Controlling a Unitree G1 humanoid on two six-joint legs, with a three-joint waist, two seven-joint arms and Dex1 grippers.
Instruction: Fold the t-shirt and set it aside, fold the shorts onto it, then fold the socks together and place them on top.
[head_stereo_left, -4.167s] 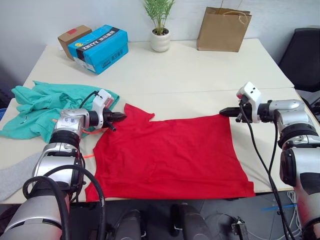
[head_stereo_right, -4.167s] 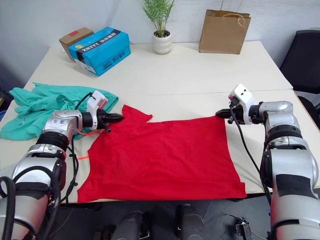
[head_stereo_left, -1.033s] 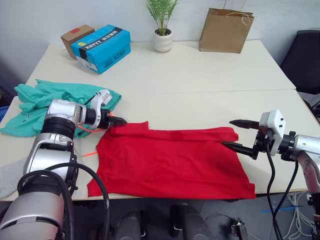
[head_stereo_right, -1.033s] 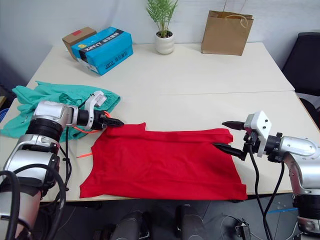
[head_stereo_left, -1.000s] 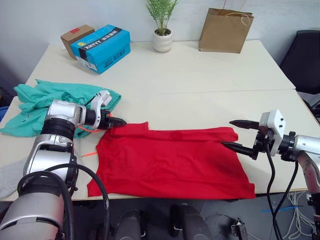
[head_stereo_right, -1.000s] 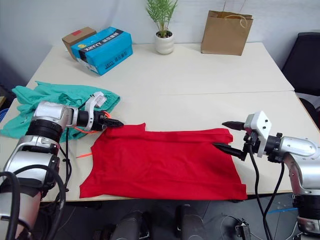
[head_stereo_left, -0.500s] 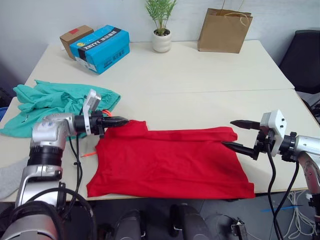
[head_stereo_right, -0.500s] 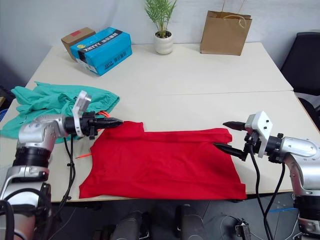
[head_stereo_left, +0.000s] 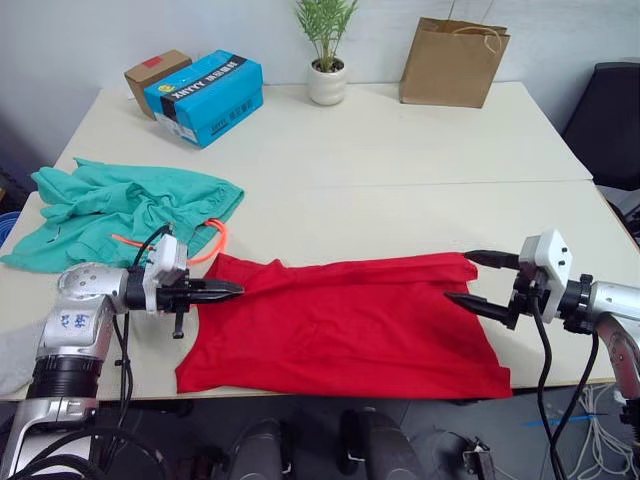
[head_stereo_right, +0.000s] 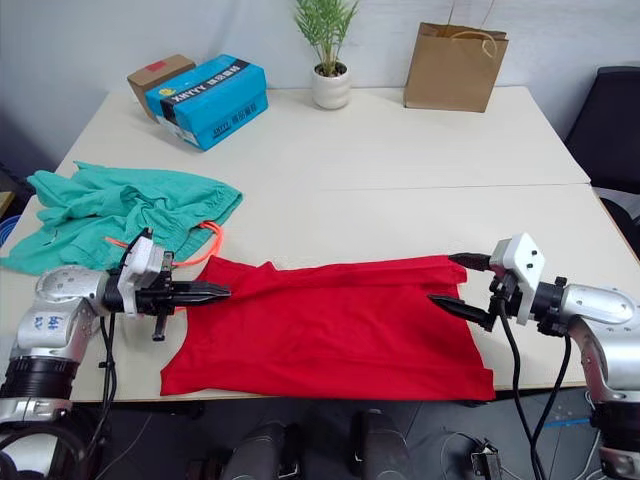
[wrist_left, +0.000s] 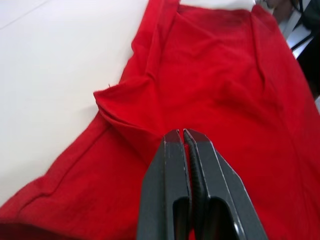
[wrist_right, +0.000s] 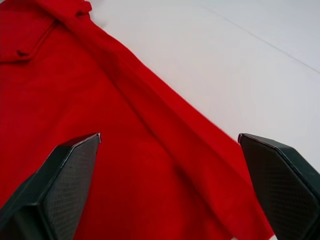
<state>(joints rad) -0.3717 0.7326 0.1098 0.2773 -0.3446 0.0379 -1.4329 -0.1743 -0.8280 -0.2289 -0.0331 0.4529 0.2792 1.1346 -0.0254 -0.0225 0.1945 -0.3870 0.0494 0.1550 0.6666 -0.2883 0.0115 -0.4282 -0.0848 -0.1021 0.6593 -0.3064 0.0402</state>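
"xnyty" on blue box (head_stereo_left: 204, 86)

An office or lab room: pale surface (head_stereo_left: 400, 150) against a plain wall, black office chair (head_stereo_left: 608, 110), cardboard boxes (head_stereo_left: 205, 84), potted plant (head_stereo_left: 325, 50), paper bag (head_stereo_left: 453, 62).

Red t-shirt (head_stereo_left: 345, 320) lies folded in half at the near table edge. Teal shorts (head_stereo_left: 115, 205) lie crumpled beyond its left end, orange drawstring trailing out.
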